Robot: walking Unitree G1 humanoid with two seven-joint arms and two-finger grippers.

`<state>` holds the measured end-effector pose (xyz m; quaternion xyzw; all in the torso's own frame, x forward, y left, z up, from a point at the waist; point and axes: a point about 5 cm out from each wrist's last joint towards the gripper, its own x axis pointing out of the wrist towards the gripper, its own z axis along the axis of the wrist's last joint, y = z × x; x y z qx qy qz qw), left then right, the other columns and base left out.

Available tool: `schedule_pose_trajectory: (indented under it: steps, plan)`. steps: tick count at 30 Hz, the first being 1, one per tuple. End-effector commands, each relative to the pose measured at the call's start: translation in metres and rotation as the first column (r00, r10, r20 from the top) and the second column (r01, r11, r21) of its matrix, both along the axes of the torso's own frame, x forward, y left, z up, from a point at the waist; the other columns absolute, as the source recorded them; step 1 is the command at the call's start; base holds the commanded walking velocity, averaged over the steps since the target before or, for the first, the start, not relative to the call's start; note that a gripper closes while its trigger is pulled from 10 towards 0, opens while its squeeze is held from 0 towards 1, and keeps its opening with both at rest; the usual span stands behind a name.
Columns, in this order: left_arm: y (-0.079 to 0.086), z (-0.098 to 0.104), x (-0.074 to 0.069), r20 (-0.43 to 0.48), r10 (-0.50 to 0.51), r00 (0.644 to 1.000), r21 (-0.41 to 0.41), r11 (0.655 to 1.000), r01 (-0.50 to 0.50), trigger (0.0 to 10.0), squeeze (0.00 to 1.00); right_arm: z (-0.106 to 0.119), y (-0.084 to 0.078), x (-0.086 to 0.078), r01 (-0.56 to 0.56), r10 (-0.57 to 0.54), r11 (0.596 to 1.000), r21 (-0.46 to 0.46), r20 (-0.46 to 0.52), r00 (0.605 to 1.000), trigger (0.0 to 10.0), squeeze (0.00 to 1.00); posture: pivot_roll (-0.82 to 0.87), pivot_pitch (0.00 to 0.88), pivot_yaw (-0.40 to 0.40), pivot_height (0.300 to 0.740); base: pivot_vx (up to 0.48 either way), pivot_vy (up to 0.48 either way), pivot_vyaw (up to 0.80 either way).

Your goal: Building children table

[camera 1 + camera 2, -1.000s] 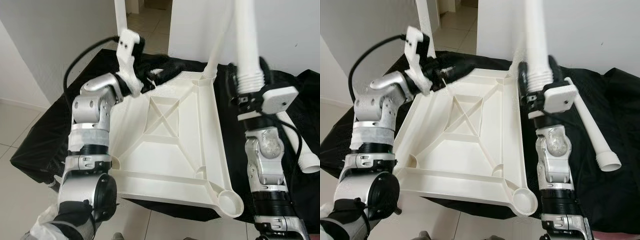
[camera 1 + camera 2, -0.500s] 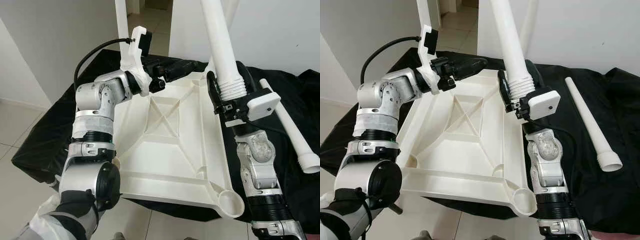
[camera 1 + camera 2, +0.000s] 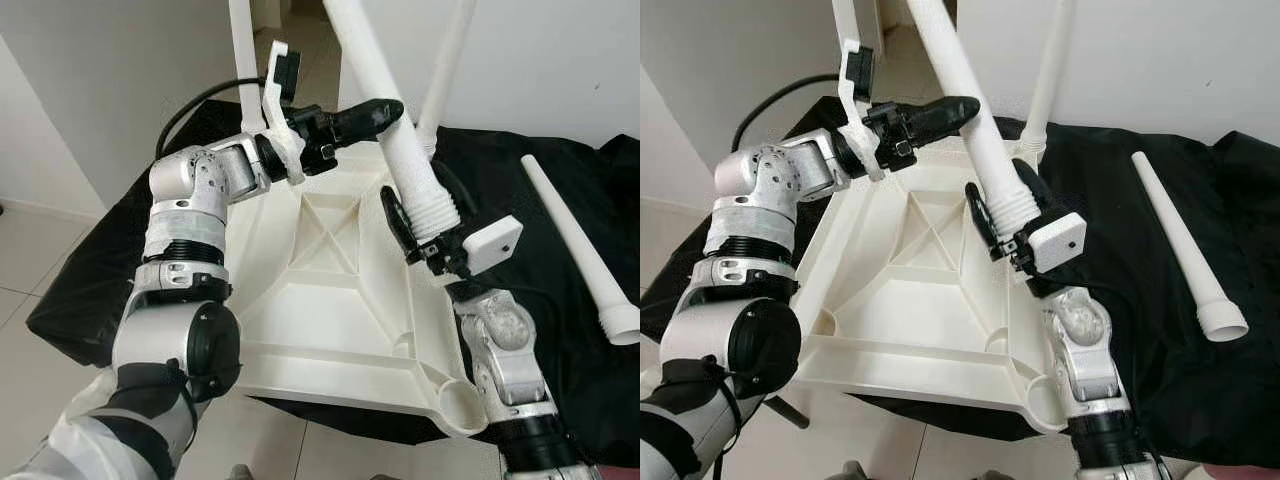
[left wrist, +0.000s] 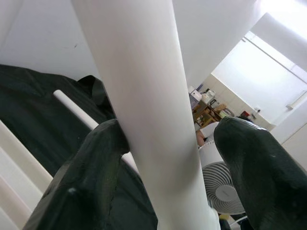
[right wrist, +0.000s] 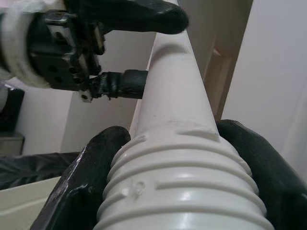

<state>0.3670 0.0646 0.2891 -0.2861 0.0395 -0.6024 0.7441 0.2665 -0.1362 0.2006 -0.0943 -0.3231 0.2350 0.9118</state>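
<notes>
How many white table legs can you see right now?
4: one leg held by the right claw with the left claw around it, two standing in the upturned tabletop's far corners, one lying on the black cloth.

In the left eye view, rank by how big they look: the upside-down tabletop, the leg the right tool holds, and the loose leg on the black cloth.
1. Tabletop, clearly largest.
2. Held leg: nearer the camera, though cut off at the top.
3. Loose leg, smallest.

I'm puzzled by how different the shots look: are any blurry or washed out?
Both eye views are evenly lit and sharp, the white pole crisp. In the left wrist view the left hand is near and soft, and the bright room behind is washed out. In the right wrist view the right hand and the pole's ribbed end loom large, slightly soft.
</notes>
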Motion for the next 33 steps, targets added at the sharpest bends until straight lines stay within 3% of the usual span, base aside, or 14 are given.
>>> schedule_pose_trajectory:
  steps: [1,3,5,7,17,18,19,25,26,33]
  plan:
    - [-0.002,0.013,0.001,0.045,0.002,0.999,-0.013,1.000,-0.001,10.0,0.00,-0.003,0.006,-0.003,-0.041,0.040,0.999,-0.022,-0.014,0.999,10.0,0.00,-0.11,0.000,0.039,0.740,0.000,0.000,0.00]
    - [-0.001,0.015,0.010,0.023,0.051,0.998,-0.007,0.999,-0.051,10.0,0.00,-0.012,0.005,-0.009,-0.053,0.051,0.998,-0.036,-0.046,0.998,10.0,0.00,-0.12,0.000,0.037,0.740,0.000,0.000,0.00]
    - [-0.001,0.015,0.010,0.023,0.051,0.998,-0.007,0.999,-0.051,10.0,0.00,-0.012,0.005,-0.009,-0.053,0.051,0.998,-0.036,-0.046,0.998,10.0,0.00,-0.12,0.000,0.037,0.740,0.000,0.000,0.00]
    - [0.004,0.019,0.019,-0.014,0.126,0.992,0.003,0.992,-0.126,10.0,0.00,-0.020,0.003,-0.015,-0.060,0.056,0.997,-0.043,-0.079,0.995,10.0,0.00,-0.12,0.000,0.035,0.740,0.000,0.000,0.00]
    - [0.016,0.023,0.030,-0.042,0.246,0.968,0.025,0.969,-0.245,10.0,0.00,-0.029,0.001,-0.021,-0.061,0.055,0.997,-0.054,-0.108,0.993,10.0,0.00,-0.12,0.000,0.035,0.740,0.000,0.000,0.00]
    - [0.020,0.024,0.034,-0.071,0.294,0.953,0.020,0.956,-0.294,4.4,0.00,-0.031,0.001,-0.022,-0.060,0.053,0.997,-0.053,-0.116,0.992,10.0,0.00,-0.12,0.000,0.033,0.740,0.000,0.000,0.00]
    - [0.022,0.022,0.035,-0.082,0.314,0.946,0.023,0.949,-0.314,0.0,0.00,-0.032,0.001,-0.023,-0.058,0.051,0.997,-0.047,-0.123,0.991,10.0,0.00,-0.12,0.000,0.032,0.740,0.000,0.000,0.00]
    - [0.021,0.017,0.036,-0.110,0.319,0.941,0.006,0.947,-0.321,0.0,0.00,-0.035,-0.001,-0.023,-0.046,0.048,0.999,0.016,-0.157,0.986,10.0,0.00,-0.12,0.000,0.028,0.740,0.000,0.000,0.00]
    - [0.021,0.018,0.037,-0.118,0.328,0.937,-0.003,0.944,-0.331,0.0,0.00,-0.036,-0.002,-0.022,-0.040,0.044,0.999,0.030,-0.161,0.986,10.0,1.00,-0.11,0.000,0.025,0.740,0.000,0.000,0.00]
    - [0.025,0.024,0.042,-0.165,0.373,0.913,-0.042,0.922,-0.385,0.0,0.00,-0.037,-0.006,-0.021,-0.005,0.014,0.998,0.056,-0.159,0.987,10.0,1.00,-0.10,0.000,0.018,0.740,0.000,0.000,0.00]
